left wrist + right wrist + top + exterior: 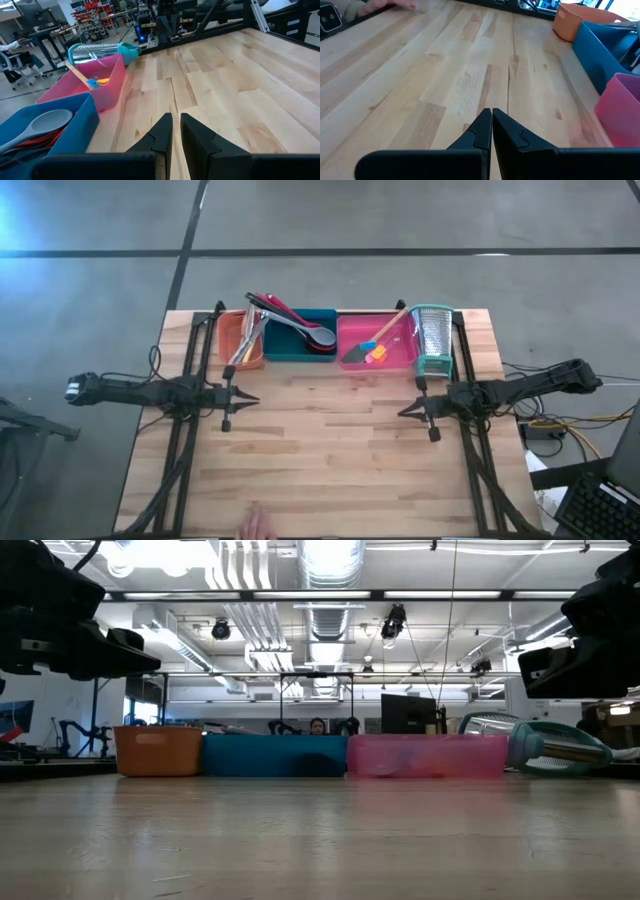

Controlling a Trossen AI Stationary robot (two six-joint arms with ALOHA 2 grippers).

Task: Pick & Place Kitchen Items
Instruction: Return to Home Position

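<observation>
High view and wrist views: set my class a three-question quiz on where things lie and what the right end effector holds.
1. True or false: the metal box grater with teal trim lies inside the pink rectangular plastic bin.
2. Which bin holds the grey long-handled serving spoon? A orange; B the teal-blue rectangular plastic bin; C pink.
3. What does the right end effector hold?
Key: 1 false, it lies on the wooden table beside that bin. 2 B. 3 nothing; its fingers are shut above bare wood.
</observation>
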